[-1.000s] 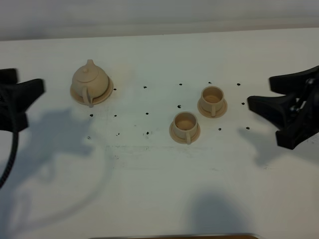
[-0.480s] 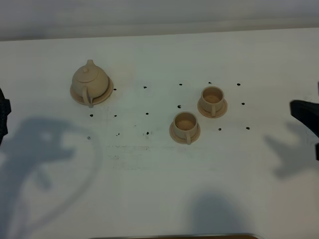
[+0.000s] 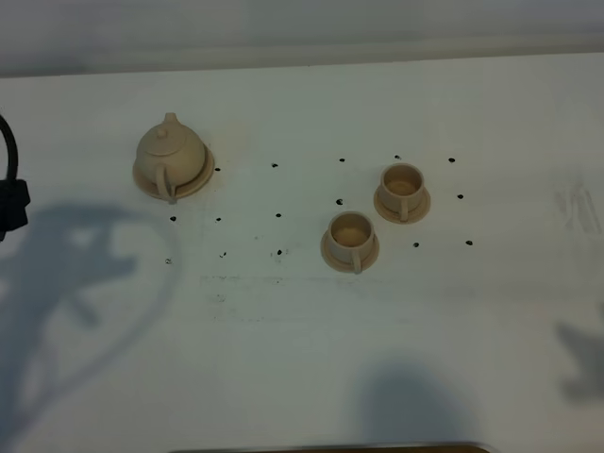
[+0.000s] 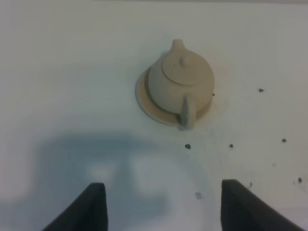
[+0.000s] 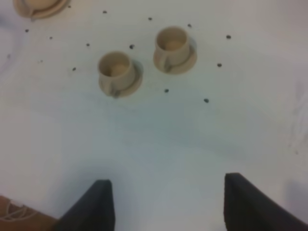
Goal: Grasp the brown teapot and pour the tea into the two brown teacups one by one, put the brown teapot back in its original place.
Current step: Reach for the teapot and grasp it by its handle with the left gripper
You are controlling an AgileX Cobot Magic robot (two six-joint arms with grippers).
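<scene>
The brown teapot [image 3: 170, 151] sits upright with its lid on, resting on its wide saucer, the original place [image 3: 193, 182], at the table's back left. Two brown teacups stand right of centre, one nearer [image 3: 351, 238] and one farther right [image 3: 403, 189]. In the left wrist view my left gripper [image 4: 162, 185] hangs open, short of the teapot [image 4: 180, 82] and its handle, with nothing between the fingers. My right gripper [image 5: 167, 179] is open and well back from both teacups [image 5: 115, 70] [image 5: 172, 45]. Neither gripper shows in the exterior view.
Small black dots [image 3: 277, 214] mark the white table [image 3: 283, 330]. A black cable and part of the left arm [image 3: 9, 203] show at the left edge. A brown strip [image 3: 330, 448] runs along the table's near edge.
Both arms have pulled outward. The right arm left the exterior view at the right edge, and the left arm drew back to the left edge. The teapot and cups have not moved.
</scene>
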